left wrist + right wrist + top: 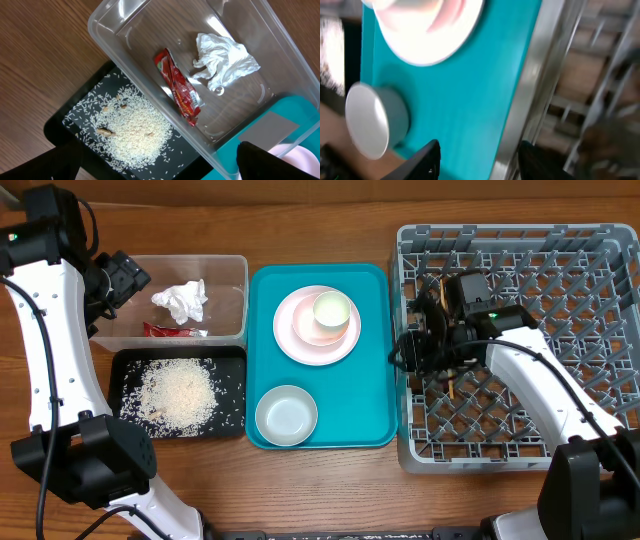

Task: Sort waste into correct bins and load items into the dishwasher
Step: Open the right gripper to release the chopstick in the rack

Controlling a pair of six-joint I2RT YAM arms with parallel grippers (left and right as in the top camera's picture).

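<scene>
Left pincer [133,280] gapes wide at the left rim of the clear tub [190,258]; right pincer [412,350] hangs over the left wall of the rack [500,232]. Left wrist: tissue [225,60] and red wrapper [180,92] lie apart in the tub, rice [135,132] on the black tray [62,122]. Right wrist, blurred: fingers [429,159] parted, empty.

Tub [228,272]: one, clear.
Black tray [124,366]: one.
Teal tray [368,385]: one.
Rack [560,275]: one, grey.
Tissue [182,300]: one, white.
Wrapper [172,331]: one, red.
Rice [178,392]: one heap, with loose grains around it too many to count.
Plate [292,346]: one, with a bowl stacked on it.
Cup [332,312]: one.
Bowls [286,416]: two.
Dishes in all: four.
Arms: two, a left arm [45,330] and a right arm [540,370].
</scene>
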